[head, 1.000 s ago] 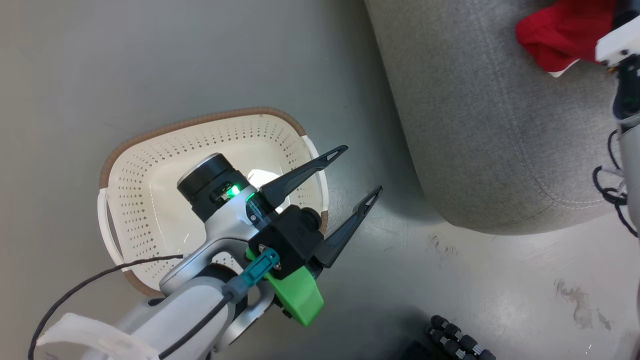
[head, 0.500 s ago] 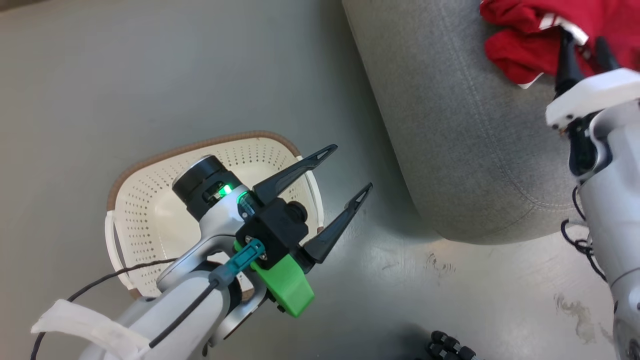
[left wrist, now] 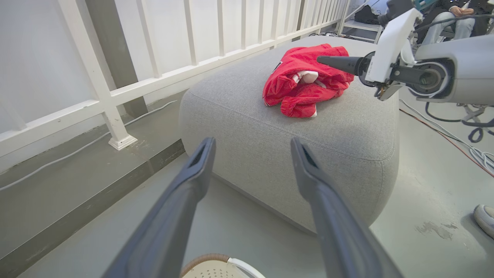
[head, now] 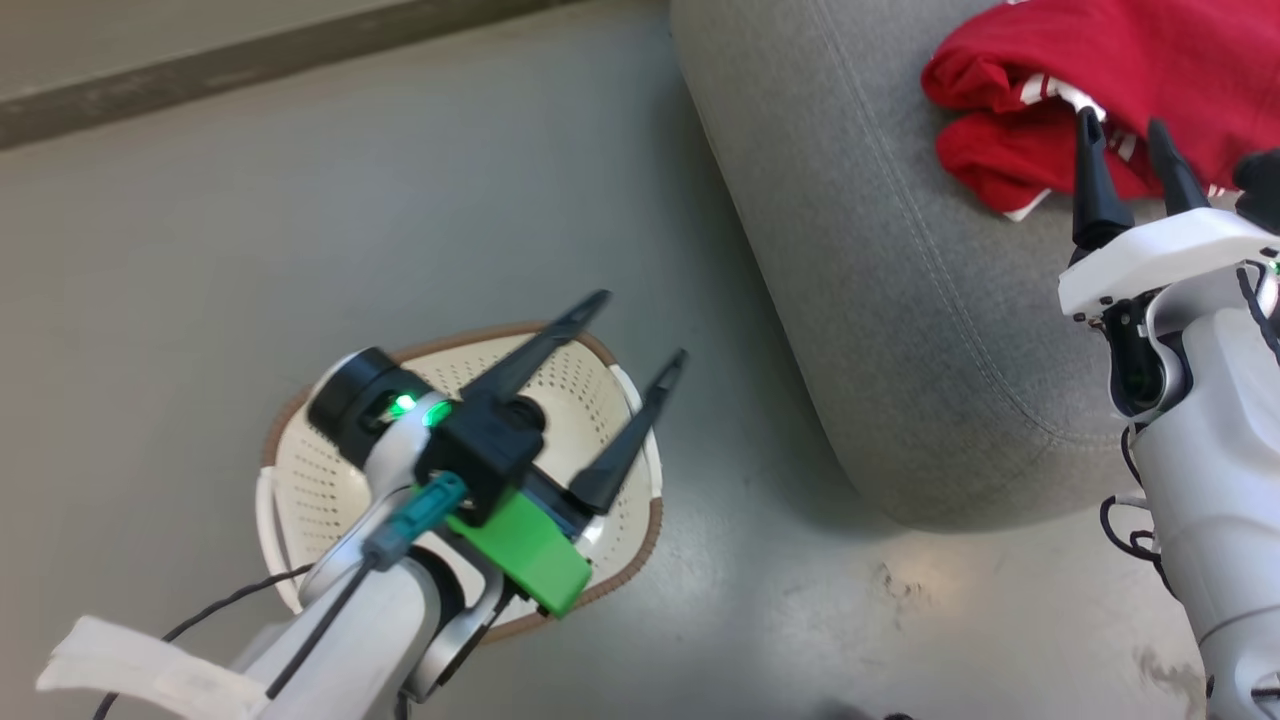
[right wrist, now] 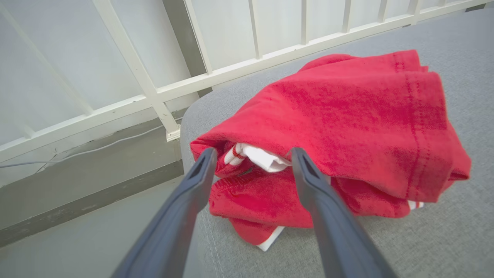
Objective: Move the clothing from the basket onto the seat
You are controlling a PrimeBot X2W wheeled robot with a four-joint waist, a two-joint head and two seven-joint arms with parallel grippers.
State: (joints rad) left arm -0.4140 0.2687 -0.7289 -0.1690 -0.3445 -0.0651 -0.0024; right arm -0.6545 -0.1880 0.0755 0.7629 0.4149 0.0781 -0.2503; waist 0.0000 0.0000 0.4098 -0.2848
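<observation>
The red clothing (head: 1050,60) lies bunched on the grey seat (head: 900,300), with white trim showing in its folds. My right gripper (head: 1120,120) is open at the near edge of the clothing (right wrist: 347,123), and its fingers hold nothing. My left gripper (head: 640,326) is open and empty above the cream basket (head: 300,480) on the floor. My left arm hides much of the basket, and the part of its inside that I see is bare. In the left wrist view the left gripper (left wrist: 251,141) points toward the seat (left wrist: 308,131) and the clothing (left wrist: 305,83).
A white railing (left wrist: 112,88) on a raised step (head: 250,70) runs behind the seat, with a cable along its base. Loose cables (left wrist: 474,131) lie on the floor to the right. A person's shoe (left wrist: 484,218) rests on the floor there.
The head view has shifted, so more of the seat, the clothing and my right arm show. My left gripper has risen a little over the basket. Both grippers stay open.
</observation>
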